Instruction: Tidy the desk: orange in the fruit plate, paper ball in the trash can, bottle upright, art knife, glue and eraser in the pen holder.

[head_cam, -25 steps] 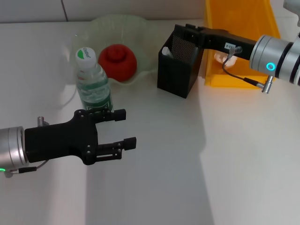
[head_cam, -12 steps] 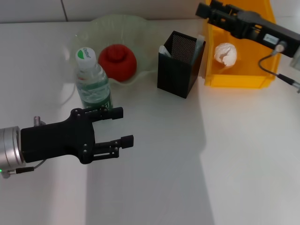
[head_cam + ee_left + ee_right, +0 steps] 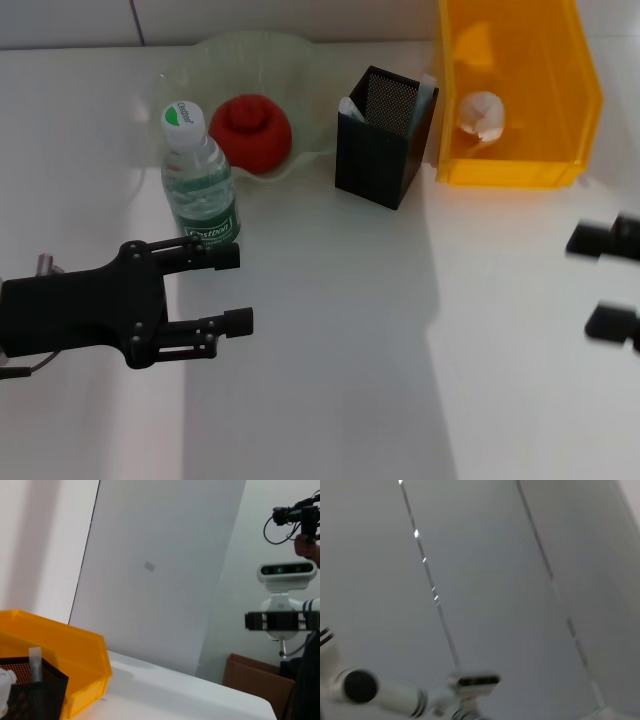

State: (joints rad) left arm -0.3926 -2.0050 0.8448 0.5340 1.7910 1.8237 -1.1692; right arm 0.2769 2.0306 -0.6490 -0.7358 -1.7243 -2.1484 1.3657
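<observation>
hovering low over the table, left gripper (image 3: 232, 288) is sitting with fingers spread, empty, just in front of the upright bottle (image 3: 198, 180). right gripper (image 3: 606, 280) is showing at the right edge, spread and empty too. paper ball (image 3: 482, 116) is lying in the trash can (image 3: 560, 100), orange (image 3: 251, 132) in the fruit plate (image 3: 300, 70).

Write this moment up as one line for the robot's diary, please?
orange in fruit plate | paper ball in trash can | bottle upright | left gripper open, empty | right gripper open, empty
</observation>
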